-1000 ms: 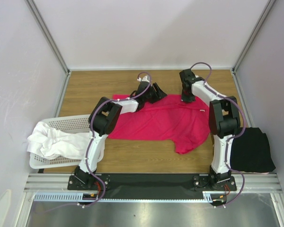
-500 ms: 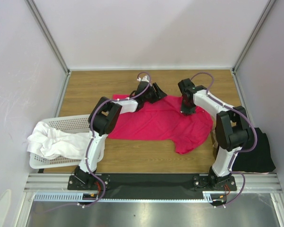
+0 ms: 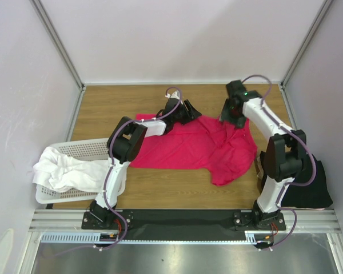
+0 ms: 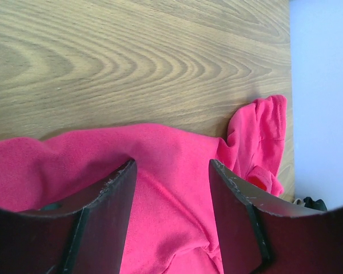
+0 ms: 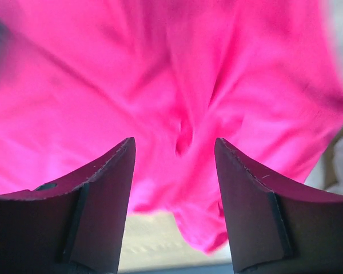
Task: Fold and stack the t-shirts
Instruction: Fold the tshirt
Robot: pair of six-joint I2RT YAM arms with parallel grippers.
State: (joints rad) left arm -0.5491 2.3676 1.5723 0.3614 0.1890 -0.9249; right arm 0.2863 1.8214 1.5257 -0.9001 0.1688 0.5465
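Note:
A crimson-pink t-shirt point(image 3: 188, 149) lies spread across the middle of the table, its right side bunched in folds. My left gripper point(image 3: 190, 112) sits low at the shirt's far edge. In the left wrist view it point(image 4: 171, 165) stands open, pink cloth point(image 4: 177, 217) lying between and under the fingers. My right gripper point(image 3: 228, 117) hovers over the shirt's far right corner. The right wrist view shows it point(image 5: 174, 145) open above the blurred pink cloth point(image 5: 177, 74), holding nothing. A black t-shirt point(image 3: 306, 181) lies folded at the right. White t-shirts point(image 3: 66, 170) are heaped at the left.
A white perforated basket point(image 3: 84, 147) holds the white heap at the table's left edge. Bare wood point(image 3: 114, 103) shows at the back left. Grey walls close the back and both sides. The arm bases stand on the black rail point(image 3: 183, 220) at the near edge.
My right gripper pulled the shirt's far right corner inward, then opened, let the cloth go and drew back to the right and rear. The left gripper has not moved.

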